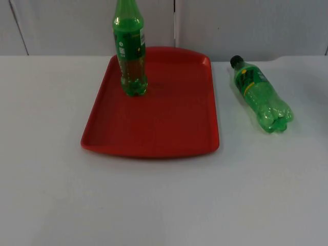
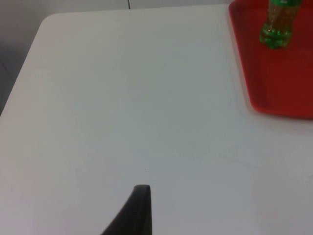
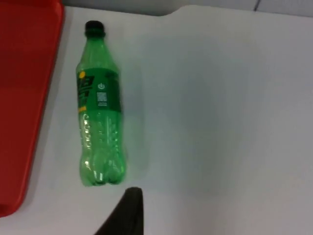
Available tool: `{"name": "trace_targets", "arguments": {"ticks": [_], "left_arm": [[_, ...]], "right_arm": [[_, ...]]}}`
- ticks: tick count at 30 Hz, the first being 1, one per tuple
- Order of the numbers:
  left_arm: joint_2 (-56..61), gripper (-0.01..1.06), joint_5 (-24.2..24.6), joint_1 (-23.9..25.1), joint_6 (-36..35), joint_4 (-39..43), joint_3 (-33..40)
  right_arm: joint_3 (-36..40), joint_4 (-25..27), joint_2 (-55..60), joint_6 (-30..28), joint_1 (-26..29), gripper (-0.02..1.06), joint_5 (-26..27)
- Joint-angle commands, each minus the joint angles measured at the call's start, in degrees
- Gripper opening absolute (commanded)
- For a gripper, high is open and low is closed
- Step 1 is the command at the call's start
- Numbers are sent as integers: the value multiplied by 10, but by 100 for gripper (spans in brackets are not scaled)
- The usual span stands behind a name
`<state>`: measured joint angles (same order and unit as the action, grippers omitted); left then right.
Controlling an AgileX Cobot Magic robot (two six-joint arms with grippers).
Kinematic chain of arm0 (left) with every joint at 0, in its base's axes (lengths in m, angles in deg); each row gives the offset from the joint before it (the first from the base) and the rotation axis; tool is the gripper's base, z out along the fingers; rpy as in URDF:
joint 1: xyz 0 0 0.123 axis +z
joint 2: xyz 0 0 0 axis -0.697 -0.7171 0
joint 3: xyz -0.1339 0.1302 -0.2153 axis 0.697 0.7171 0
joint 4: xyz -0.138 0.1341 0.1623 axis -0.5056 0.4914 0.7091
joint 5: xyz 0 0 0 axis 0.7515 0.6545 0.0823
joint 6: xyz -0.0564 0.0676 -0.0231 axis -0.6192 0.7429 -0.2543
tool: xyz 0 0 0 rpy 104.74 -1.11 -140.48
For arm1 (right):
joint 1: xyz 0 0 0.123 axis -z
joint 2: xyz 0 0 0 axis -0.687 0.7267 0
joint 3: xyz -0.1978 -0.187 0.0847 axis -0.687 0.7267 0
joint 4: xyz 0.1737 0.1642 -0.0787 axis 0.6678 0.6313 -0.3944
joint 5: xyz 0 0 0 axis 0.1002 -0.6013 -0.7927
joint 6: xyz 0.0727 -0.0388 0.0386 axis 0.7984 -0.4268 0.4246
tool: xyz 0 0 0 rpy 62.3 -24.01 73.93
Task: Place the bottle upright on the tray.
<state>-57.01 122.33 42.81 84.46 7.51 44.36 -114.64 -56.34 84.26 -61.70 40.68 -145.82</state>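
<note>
Two green plastic bottles are here. One green bottle (image 1: 130, 51) stands upright on the tray, near the tray's far left corner, also seen from the left wrist (image 2: 278, 24). The other green bottle (image 1: 261, 95) lies on its side on the white counter (image 1: 154, 205), just beside the tray's right edge, black cap toward the counter's far edge; the right wrist camera shows it too (image 3: 99, 107). There is one red tray (image 1: 169, 123). There is one counter.
</note>
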Motion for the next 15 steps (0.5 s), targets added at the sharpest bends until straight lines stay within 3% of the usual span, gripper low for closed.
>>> {"name": "trace_targets", "arguments": {"ticks": [1, 3, 6, 11, 15], "left_arm": [[2, 105, -6, 1, -1, -3, 3], [2, 105, -6, 1, -1, -3, 3], [2, 105, -6, 1, -1, -3, 3], [2, 105, -6, 1, -2, -2, 3], [2, 105, -6, 1, -2, -2, 3]], "right_arm": [[-52, 43, 54, -19, 2, 105, -31], [-106, 67, 108, -20, -1, 105, -60], [-163, 59, 165, -15, -12, 105, -86], [-264, 47, 266, 8, -43, 105, -86], [-339, 6, 338, 33, -72, 105, -86]]}}
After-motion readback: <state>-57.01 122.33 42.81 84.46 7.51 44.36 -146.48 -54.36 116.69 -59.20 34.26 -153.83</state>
